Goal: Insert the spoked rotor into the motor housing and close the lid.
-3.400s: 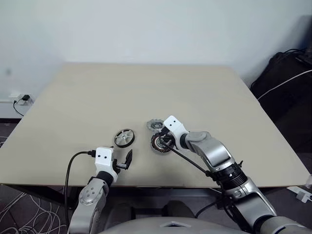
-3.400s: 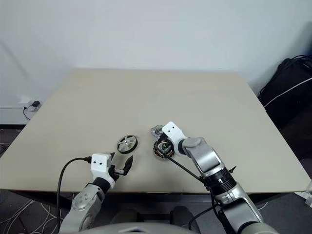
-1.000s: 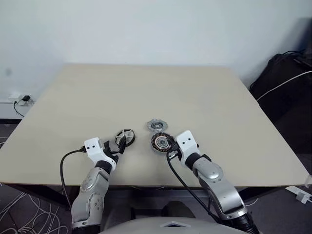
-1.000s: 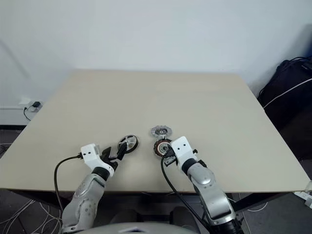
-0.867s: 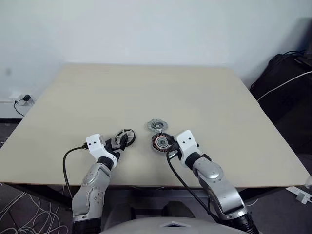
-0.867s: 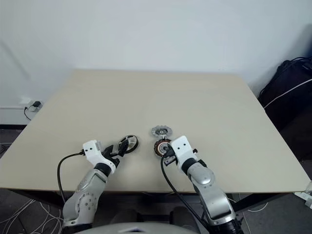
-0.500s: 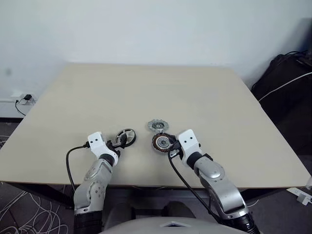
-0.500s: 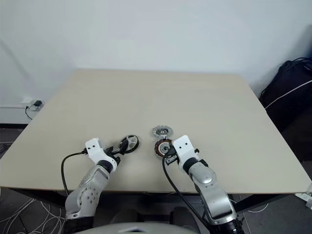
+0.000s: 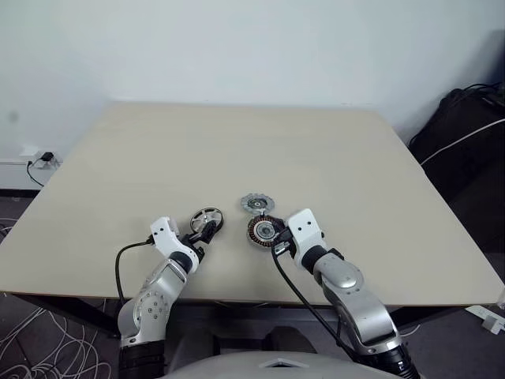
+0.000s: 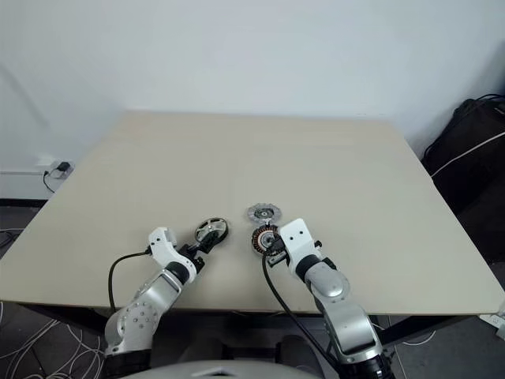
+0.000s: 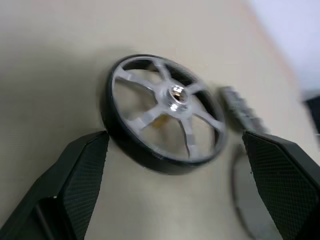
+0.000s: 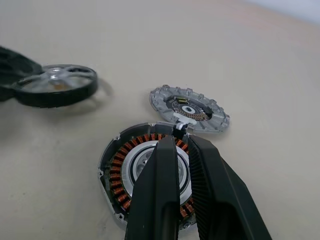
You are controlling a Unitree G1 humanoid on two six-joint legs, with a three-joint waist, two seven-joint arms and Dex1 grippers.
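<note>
The spoked rotor (image 11: 162, 117) lies flat on the table (image 9: 158, 158), with a dark rim, silver spokes and a silver hub. My left gripper (image 11: 175, 137) is open wide just short of it, one finger on each side of its near edge, not touching. The motor housing (image 12: 125, 170), with its ring of copper windings, lies to the rotor's right. The grey notched lid (image 12: 190, 107) lies flat just behind the housing. My right gripper (image 12: 181, 141) is shut, its fingertips over the housing's far rim, near the lid's edge.
The three parts lie close together near the table's front edge (image 9: 237, 300). A black cable (image 9: 296, 280) runs from the right wrist down past that edge. A dark bag (image 9: 465, 126) stands on the floor at the far right.
My left gripper has moved mainly forward toward the rotor and rolled at the wrist, staying open. The right gripper has risen and shifted a little, and the three parts have kept still.
</note>
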